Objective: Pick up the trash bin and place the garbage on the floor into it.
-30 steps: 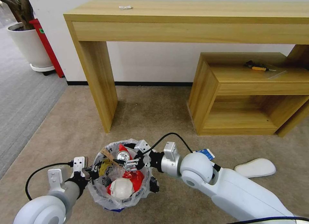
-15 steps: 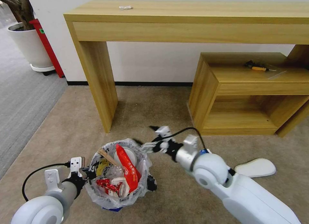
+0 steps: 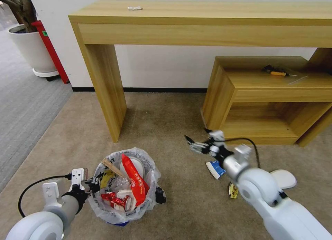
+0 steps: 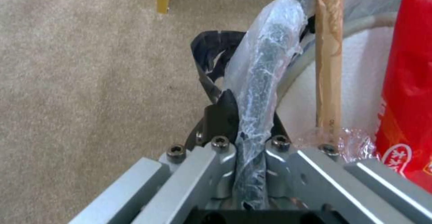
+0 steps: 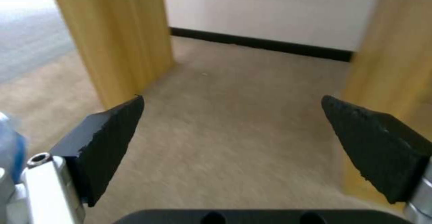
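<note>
Fingers point(image 4: 216, 116) clamped on trash bin point(image 3: 121, 212) rim, left gripper point(image 4: 245, 122).

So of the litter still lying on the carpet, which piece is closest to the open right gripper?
The blue-white packet, just beneath the right gripper. The yellow wrapper and the white insole lie farther right, beside the arm.

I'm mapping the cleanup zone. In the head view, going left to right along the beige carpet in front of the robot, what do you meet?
Left gripper clamped on the rim → trash bin → right gripper, open → blue-white packet → yellow wrapper → white insole.
</note>
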Tool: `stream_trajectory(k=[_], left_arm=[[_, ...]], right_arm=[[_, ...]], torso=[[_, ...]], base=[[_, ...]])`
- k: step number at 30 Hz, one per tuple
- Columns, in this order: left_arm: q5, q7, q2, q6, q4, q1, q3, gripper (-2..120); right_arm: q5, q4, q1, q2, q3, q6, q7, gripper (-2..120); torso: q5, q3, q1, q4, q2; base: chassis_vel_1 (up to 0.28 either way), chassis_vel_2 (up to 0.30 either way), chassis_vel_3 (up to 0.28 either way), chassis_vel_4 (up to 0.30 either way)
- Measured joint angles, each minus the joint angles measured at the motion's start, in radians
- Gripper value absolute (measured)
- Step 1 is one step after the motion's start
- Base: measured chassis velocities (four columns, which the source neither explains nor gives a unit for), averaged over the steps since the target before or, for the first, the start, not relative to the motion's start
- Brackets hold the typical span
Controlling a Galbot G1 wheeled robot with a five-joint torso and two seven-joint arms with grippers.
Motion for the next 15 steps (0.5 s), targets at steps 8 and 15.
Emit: stream_trajectory(k=[8,15], left_arm=[[0.003,0.006,-0.003,0.0,-0.014,0.008,0.001,1],[0.019,0.017,-0.006,0.0,-0.017,0.013,0.011,1]], right_arm=[[-0.053,0.007,-0.17,0.031,0.166,0.074,-0.076,100],[-0.08,-0.004,-0.243,0.054,0.221,0.114,-0.106,100]], torso=[[0.0001,0.0,0.0,0.0002,0.0],[0.0001,0.0,0.0,0.0003,0.0]], base=[[-0.042,-0.047,0.048,0.046],[-0.209,-0.184,0.187,0.174]])
